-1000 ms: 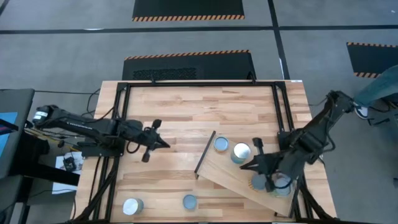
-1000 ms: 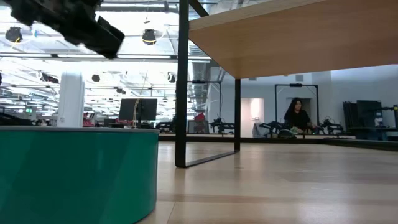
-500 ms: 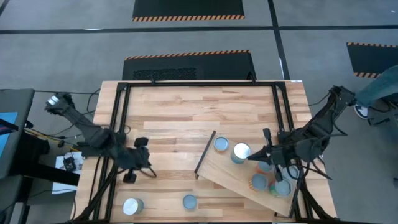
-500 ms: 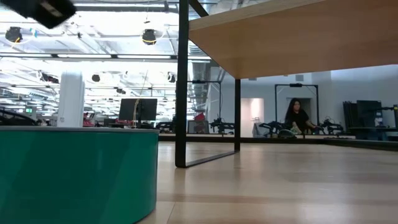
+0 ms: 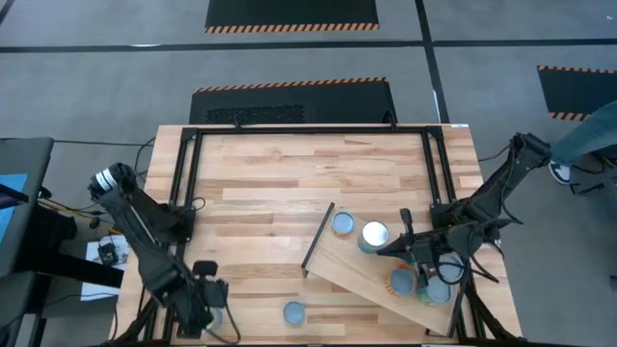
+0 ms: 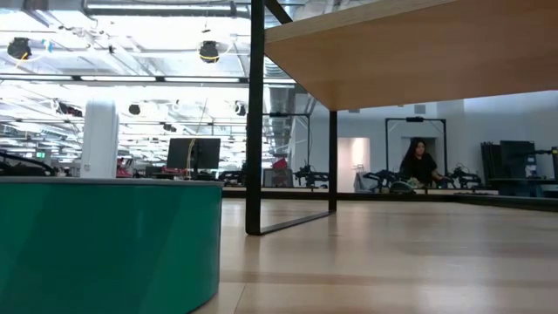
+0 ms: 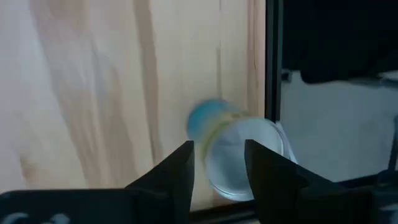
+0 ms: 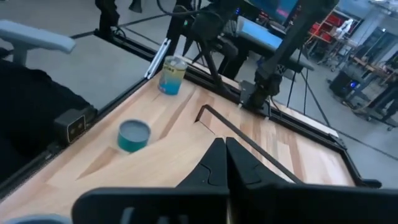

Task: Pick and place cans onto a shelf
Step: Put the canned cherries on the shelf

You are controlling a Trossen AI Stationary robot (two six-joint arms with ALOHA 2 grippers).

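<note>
A small silver-topped tin with a blue and yellow label (image 7: 233,152) is left standing at the near left corner of the striped plank tabletop (image 5: 289,173); the left gripper (image 5: 204,306) is poised above it with fingers spread, presumably for pickup. Several cans (image 5: 374,234) are already set on the tilted light-wood shelf board (image 5: 352,275), beside which the right gripper (image 5: 410,253) is held with fingers pressed together on nothing. Beyond the table, a large workshop is seen in the low view.

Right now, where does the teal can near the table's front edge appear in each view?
High view: teal can, bottom centre.
Low view: large, bottom left.
Left wrist view: not in it.
Right wrist view, nearer than the yellow-labelled can.
Shared landmark: the shelf.
</note>
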